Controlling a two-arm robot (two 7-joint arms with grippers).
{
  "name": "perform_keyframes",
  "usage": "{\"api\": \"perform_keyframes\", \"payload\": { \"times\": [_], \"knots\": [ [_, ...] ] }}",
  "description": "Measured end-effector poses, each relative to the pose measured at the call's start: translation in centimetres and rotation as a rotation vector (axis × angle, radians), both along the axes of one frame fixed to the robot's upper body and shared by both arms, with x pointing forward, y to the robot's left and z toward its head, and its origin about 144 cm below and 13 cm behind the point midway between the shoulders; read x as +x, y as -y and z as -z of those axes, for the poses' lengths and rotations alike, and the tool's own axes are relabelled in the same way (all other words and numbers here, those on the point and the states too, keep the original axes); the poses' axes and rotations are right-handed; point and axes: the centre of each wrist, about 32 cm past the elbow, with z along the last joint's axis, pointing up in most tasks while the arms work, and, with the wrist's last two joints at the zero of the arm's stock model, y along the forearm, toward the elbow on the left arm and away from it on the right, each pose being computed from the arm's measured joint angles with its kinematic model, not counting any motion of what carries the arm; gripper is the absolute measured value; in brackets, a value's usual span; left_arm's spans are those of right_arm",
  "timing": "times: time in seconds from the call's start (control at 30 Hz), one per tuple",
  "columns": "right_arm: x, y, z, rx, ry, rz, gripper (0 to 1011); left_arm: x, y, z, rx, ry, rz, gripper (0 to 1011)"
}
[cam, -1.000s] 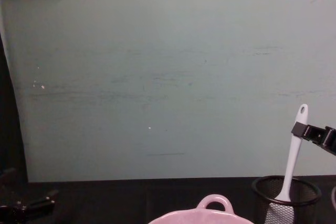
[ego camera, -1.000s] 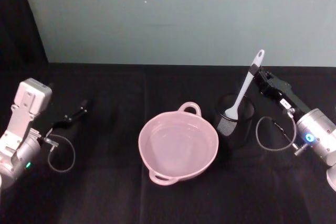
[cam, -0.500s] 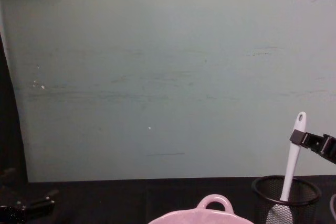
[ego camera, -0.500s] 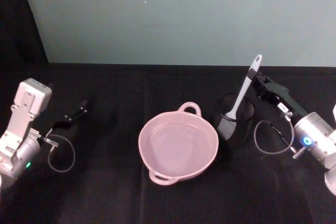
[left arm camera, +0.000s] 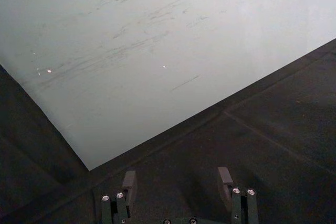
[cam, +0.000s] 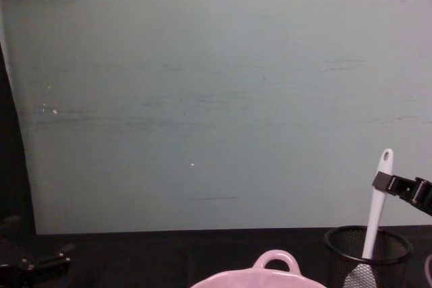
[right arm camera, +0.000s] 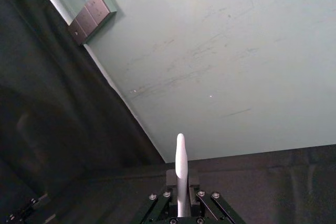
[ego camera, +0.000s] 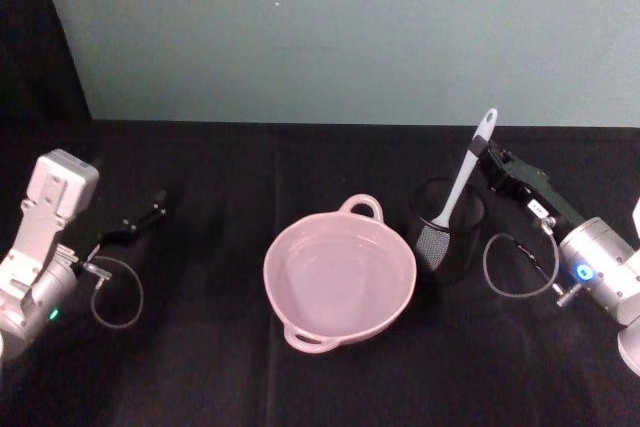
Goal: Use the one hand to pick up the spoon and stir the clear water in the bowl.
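My right gripper (ego camera: 479, 161) is shut on the upper handle of the white spoon (ego camera: 462, 179), just below its holed end. The spoon stands nearly upright with its blade down inside the black mesh cup (ego camera: 447, 239). In the chest view the gripper (cam: 383, 182) pinches the spoon (cam: 374, 214) above the cup (cam: 368, 253). The right wrist view shows the spoon (right arm camera: 180, 174) rising between the closed fingers. The pale pink bowl (ego camera: 272, 257), holding clear water, sits at the table's middle, left of the cup. My left gripper (ego camera: 150, 215) rests open at the far left.
A pale green wall backs the black table. A cable loop (ego camera: 118, 292) hangs by the left arm and another cable (ego camera: 515, 267) by the right arm. The bowl's loop handle (cam: 275, 259) pokes up at the chest view's lower edge.
My right gripper has moved down a little with the spoon, and the blade has sunk deeper into the mesh cup. The left arm and bowl have not moved.
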Motion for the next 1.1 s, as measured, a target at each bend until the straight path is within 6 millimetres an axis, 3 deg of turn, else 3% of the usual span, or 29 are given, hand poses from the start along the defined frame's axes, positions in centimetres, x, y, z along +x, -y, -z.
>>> {"api": "perform_keyframes", "payload": {
  "times": [0.37, 0.87, 1.07, 1.1],
  "knots": [
    [0.0, 0.01, -0.01, 0.0, 0.001, 0.001, 137, 0.0, 0.0, 0.0, 0.0, 0.0, 0.0, 1005],
    [0.02, 0.02, -0.06, 0.0, 0.003, 0.002, 627, 0.0, 0.0, 0.0, 0.0, 0.0, 0.0, 1005],
    [0.02, 0.01, -0.08, 0.0, 0.004, 0.002, 774, 0.0, 0.0, 0.0, 0.0, 0.0, 0.0, 1005],
    [0.02, 0.01, -0.08, 0.0, 0.004, 0.002, 837, 0.0, 0.0, 0.0, 0.0, 0.0, 0.0, 1005]
  ]
}}
